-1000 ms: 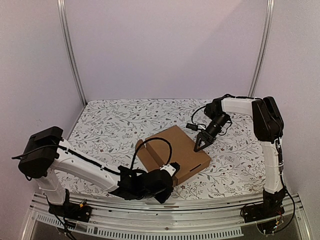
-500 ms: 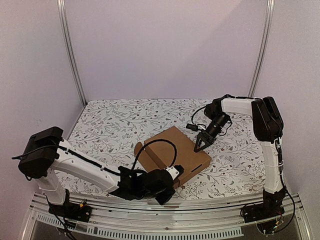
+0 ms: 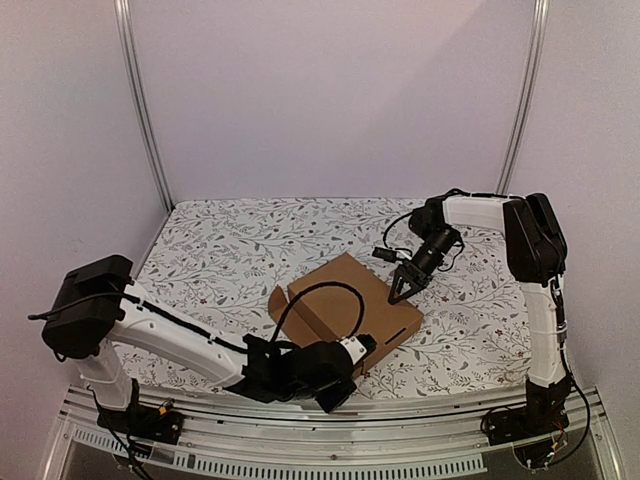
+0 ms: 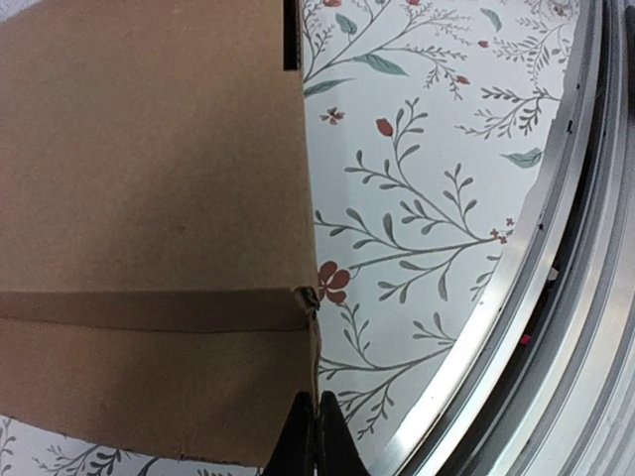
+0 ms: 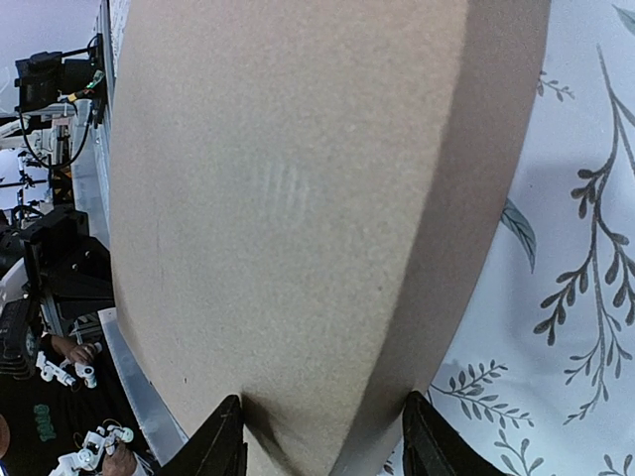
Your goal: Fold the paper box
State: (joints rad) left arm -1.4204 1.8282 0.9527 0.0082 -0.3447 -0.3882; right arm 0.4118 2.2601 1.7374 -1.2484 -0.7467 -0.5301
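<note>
Showed the left pincer (image 4: 311, 441) shut, tips pressed together, the thin edge of a cardboard flap between them. Sat low at the near corner of the paper box (image 3: 385, 305), touching the cardboard. Took in, beyond those tips, a plain brown wall with one crease across it, then the flowered bench (image 4: 417, 198) and a metal rail (image 4: 536, 297) along its near edge.

Showed the right pincer (image 5: 322, 421) part-way apart, pointing down at the far right side of the box, with cardboard filling the gap from one finger to the other. Could not tell whether clamped on that cardboard or only pressing against it.

Placed the box near the middle of the bench, toward the near edge, between the two arms and turned corner-on. Looked largely formed: walls up, a broad top panel lying flat over them, a narrow slit (image 3: 402, 331) open in the near right wall. Left one rounded flap (image 3: 276, 298) sticking out at the left end, beside what seemed an open gap. Draped a black cable (image 3: 325, 287) from the left arm over the top panel.

Judged the folding well along but not finished: probably that left flap to tuck in and the closure at the slit to seat, though hidden sides could hold more.
</note>
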